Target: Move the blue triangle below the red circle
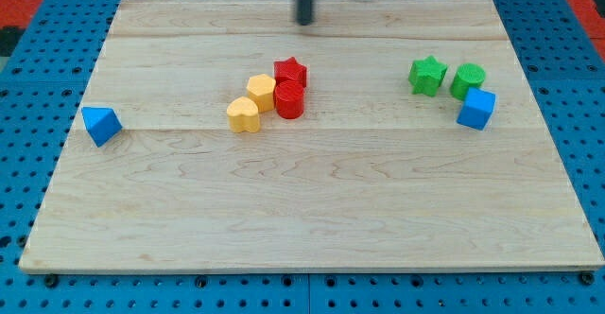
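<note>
The red circle (289, 99) is taken as landmark: the blue triangle (100, 124) is seen far to its left; my tip (304, 21), bare and holding nothing, is seen well above it.

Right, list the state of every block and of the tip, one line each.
blue triangle: alone at the view's left
red circle: touching red star
yellow blocks: clustered left of the reds
green star, green cylinder, blue cube: grouped at right
my tip: near top, touching nothing
</note>
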`<state>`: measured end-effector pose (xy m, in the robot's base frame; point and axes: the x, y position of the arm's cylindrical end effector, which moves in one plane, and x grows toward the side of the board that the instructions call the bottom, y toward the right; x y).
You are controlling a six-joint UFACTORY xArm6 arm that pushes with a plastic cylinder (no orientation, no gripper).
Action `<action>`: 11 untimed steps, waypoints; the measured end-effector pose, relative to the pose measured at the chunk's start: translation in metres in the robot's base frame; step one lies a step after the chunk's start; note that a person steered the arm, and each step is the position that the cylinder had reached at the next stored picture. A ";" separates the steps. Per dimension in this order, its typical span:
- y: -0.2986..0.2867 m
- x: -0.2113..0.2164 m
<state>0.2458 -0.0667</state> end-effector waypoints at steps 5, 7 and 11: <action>-0.048 0.259; -0.041 0.314; 0.007 0.221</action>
